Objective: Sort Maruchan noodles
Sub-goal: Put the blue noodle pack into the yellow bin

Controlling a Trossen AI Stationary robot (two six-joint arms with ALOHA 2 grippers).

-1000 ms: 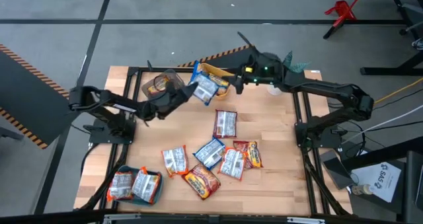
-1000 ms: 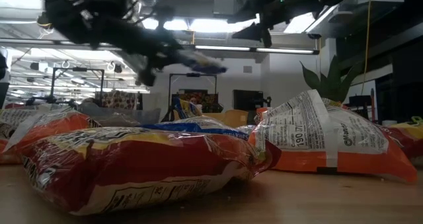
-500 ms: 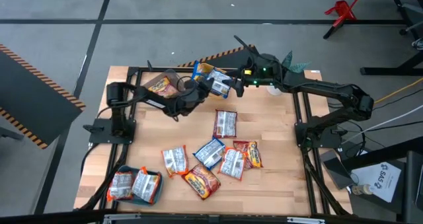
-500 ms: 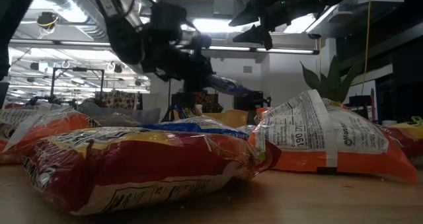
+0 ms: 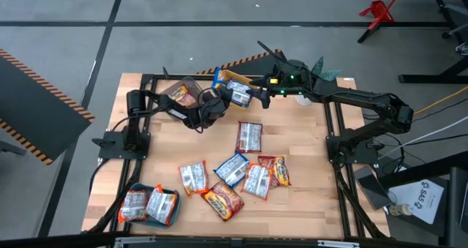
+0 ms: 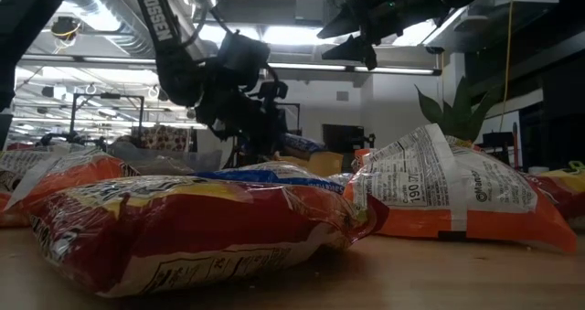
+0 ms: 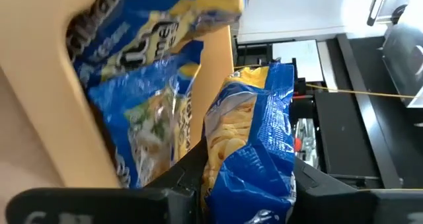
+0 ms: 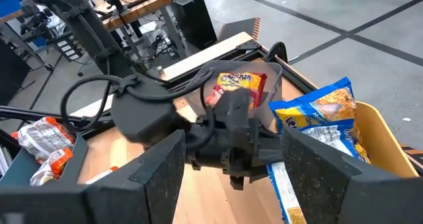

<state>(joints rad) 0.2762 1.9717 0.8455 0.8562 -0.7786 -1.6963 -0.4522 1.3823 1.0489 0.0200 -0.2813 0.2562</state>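
Table: pale wooden slatted table top (image 5: 307,197) inside a dark metal frame is carrying every item listed below.

Left arm: dark jointed left arm (image 5: 157,109) is reaching from nine o'clock toward twelve, evidently to deliver a packet to its colour-matched bin.

Right arm: dark jointed right arm (image 5: 351,98) is hanging raised near one o'clock, apparently waiting out of the way.

Yellow bin: open yellow plastic bin (image 5: 235,77) at twelve o'clock is collecting blue-yellow packets; two are showing inside it in the left wrist view.

Clear bin: greyish see-through plastic bin (image 5: 172,87) at eleven o'clock is holding one orange-red packet (image 5: 180,96).

Teal bin: teal plastic bin (image 5: 134,187) at seven o'clock is holding two silver-white and orange packets, so each bin seems reserved for one variety.

Loose packets: flat shiny unsorted Maruchan noodles (image 5: 240,176) are lying clustered at table centre toward six o'clock, some overlapping, one silver-white packet (image 5: 249,137) apart at the middle.

Held packet: blue-yellow shiny ramen packet (image 7: 254,145) is being carried at the yellow bin's edge, ready for release by my reading.

Left gripper: left gripper (image 7: 244,178) is pinching that blue-yellow packet between partly closed fingers.

Right gripper: right gripper (image 8: 231,159) is standing partly open, gripping nothing, above the yellow bin's far side.
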